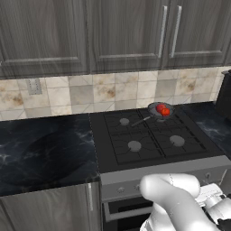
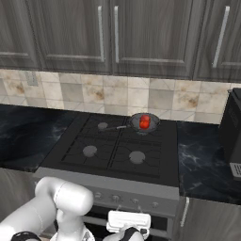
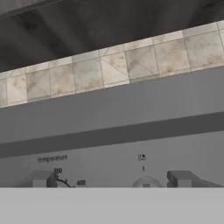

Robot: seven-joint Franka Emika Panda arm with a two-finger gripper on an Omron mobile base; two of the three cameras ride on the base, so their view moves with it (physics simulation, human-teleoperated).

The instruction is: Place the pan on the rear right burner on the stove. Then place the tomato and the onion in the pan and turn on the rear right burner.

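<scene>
The pan [image 1: 159, 111] [image 2: 142, 123] sits on the rear right burner of the stove [image 1: 158, 177] [image 2: 70, 176], its thin handle pointing left. Two small red balls touch each other inside it: the brighter tomato [image 1: 166, 111] and the onion [image 1: 159, 107]. From the right base they overlap into one red spot [image 2: 144, 122]. My gripper [image 3: 113, 179] [image 2: 128, 210] is low in front of the stove's silver front panel, open. In the hand view a round knob [image 3: 145, 182] lies between the fingertips [image 3: 183, 178], closer to the right one.
Dark marble counter [image 1: 45, 153] runs left of the stove, and more counter [image 2: 202, 160] lies to the right with a black appliance [image 2: 233, 134] on it. A temperature dial marking [image 3: 57, 171] is on the panel to the left. Tiled wall and cabinets rise behind.
</scene>
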